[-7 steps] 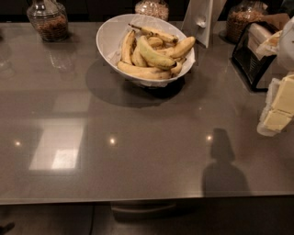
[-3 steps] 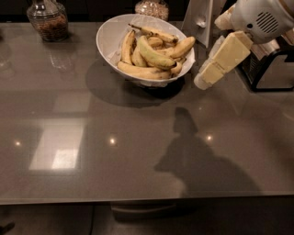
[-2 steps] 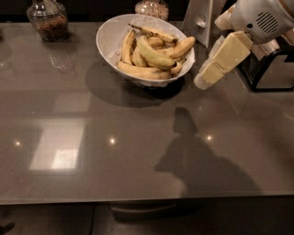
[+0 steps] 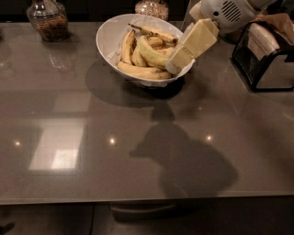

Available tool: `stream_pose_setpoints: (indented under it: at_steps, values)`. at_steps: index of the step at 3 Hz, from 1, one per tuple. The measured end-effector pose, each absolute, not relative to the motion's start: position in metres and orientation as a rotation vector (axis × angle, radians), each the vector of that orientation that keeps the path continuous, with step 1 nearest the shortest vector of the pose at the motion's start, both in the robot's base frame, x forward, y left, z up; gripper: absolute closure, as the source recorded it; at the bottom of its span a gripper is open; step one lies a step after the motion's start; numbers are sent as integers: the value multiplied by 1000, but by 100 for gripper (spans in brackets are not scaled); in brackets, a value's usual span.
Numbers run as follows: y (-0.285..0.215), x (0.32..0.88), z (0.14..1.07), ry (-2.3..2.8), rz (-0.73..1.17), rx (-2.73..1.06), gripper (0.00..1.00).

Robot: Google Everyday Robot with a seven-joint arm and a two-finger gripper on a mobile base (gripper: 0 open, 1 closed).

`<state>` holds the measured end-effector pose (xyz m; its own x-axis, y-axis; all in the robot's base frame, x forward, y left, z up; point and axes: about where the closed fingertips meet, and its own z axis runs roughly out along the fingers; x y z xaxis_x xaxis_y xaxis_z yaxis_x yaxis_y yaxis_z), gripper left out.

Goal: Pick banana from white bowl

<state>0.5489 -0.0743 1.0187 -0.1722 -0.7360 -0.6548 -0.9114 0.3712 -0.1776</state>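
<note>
Single view, looking down on a grey glossy table (image 4: pixel 69 183). The white bowl (image 4: pixel 107 40) sits in the upper centre of the frame and holds several bananas. The banana (image 4: pixel 148 51) of interest, plump, curved and paler than the others, lies in the right half of the bowl, running from mid-bowl toward the right rim. A thin banana with a dark stem (image 4: pixel 155 31) lies along the back, and deeper-yellow ones (image 4: pixel 138 71) lie along the front and left. The hand (image 4: pixel 176 63) enters from the upper right of the frame, cream-coloured and angled down-left. Its tip is at the bowl's right rim, over the lower end of the banana. Whether there is contact is not certain from this angle. How far open the hand is: fully open. A jar of brown grains (image 4: pixel 47 19) stands at upper left, and a second jar (image 4: pixel 151 8) behind the bowl. A black rack (image 4: pixel 264 55) stands at right. The arm's shadow (image 4: pixel 183 165) falls on the table at lower centre.
</note>
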Motion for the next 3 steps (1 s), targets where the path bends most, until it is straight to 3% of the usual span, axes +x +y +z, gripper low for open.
stream_pose_setpoints:
  at_steps: [3]
  values:
    - [-37,608,996,2004,464,-1228,4]
